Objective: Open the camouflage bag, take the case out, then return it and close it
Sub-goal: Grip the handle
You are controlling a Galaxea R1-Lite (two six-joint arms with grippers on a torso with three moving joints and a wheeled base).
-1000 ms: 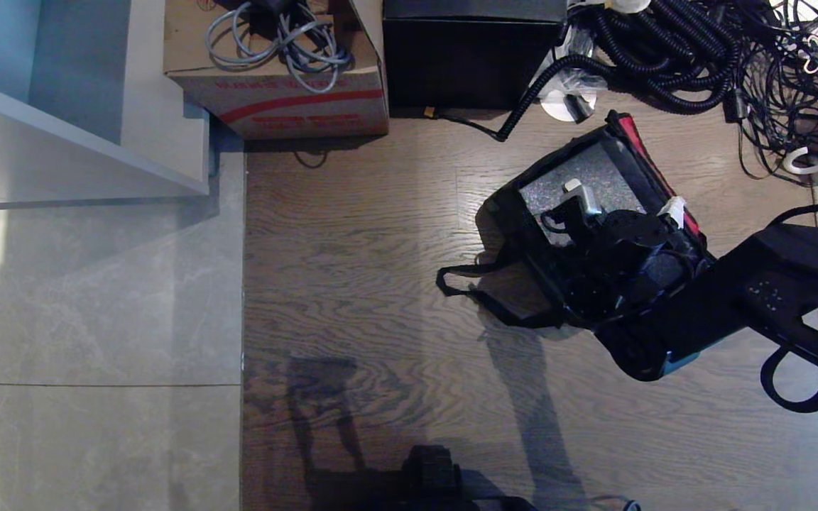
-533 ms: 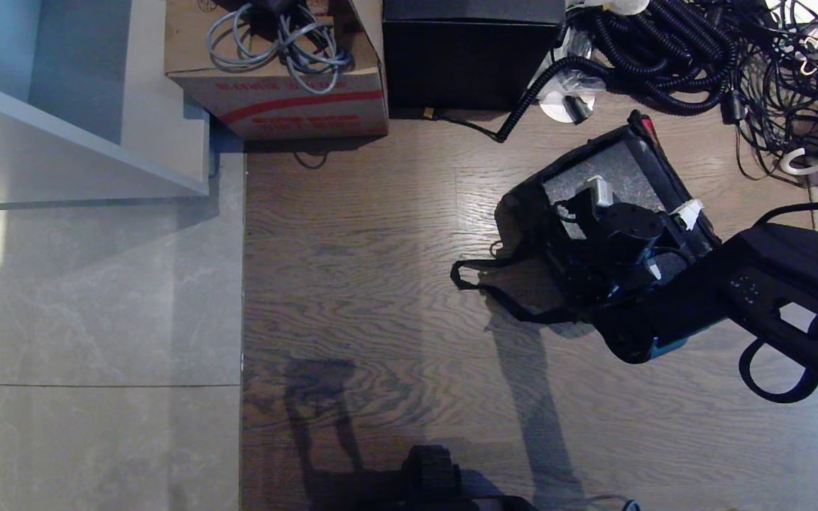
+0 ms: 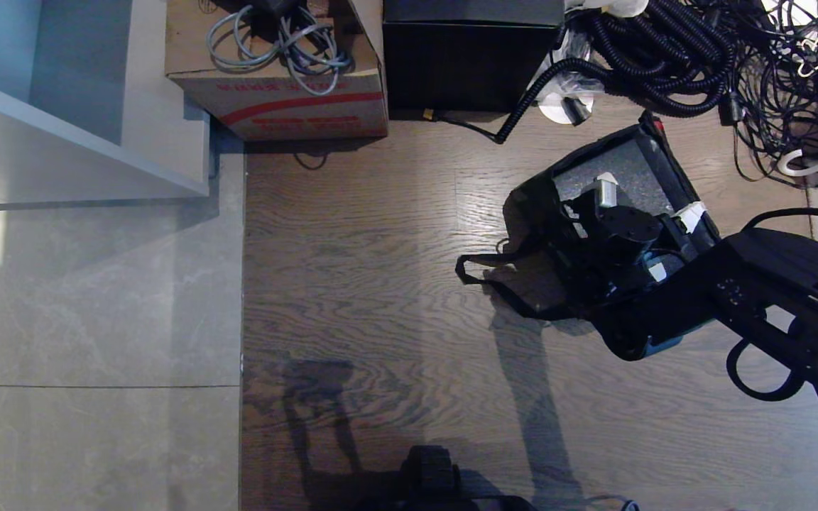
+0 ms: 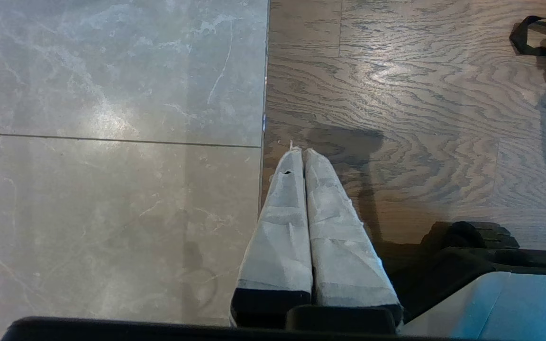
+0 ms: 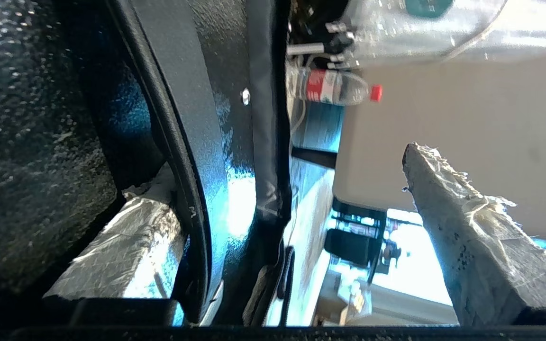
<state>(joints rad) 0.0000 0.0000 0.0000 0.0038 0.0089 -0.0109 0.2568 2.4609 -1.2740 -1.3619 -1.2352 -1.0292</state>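
My left end effector (image 4: 304, 156) is the nearest thing; its two wrapped fingers are pressed together with nothing between them, and it hangs idle above the seam where the grey tile meets the wooden floor (image 3: 352, 284), in the lower middle of the left wrist frame; this arm is not working.

Further out, at the right middle of the head frame, my right end effector (image 3: 597, 206) is at the camouflage bag (image 3: 533, 213); the bag stands open on the floor, and its black shoulder strap (image 3: 480, 273) trails to the left of it. In the right wrist frame my fingers (image 5: 472, 237) stand wide apart; one is out in free air at the right, the other is low at the left, behind the black rim of the bag; nothing is gripped. The case (image 3: 636, 170) is inside the bag, its speckled face showing in the opening at the upper right of the head frame; I judge that it is back in its place and that closing the bag is what remains, but I cannot see how deep it sits.

What may go wrong: the rim lies between my fingers, so when I pull out, one finger can catch the soft trim and drag or tip the whole bag; the strap can also snag. Beyond the bag, at the top of the head frame, are the black box (image 3: 473, 57), the cardboard box (image 3: 274, 92) and a heap of coiled cables (image 3: 664, 57); a dragged bag could slide into the cables.
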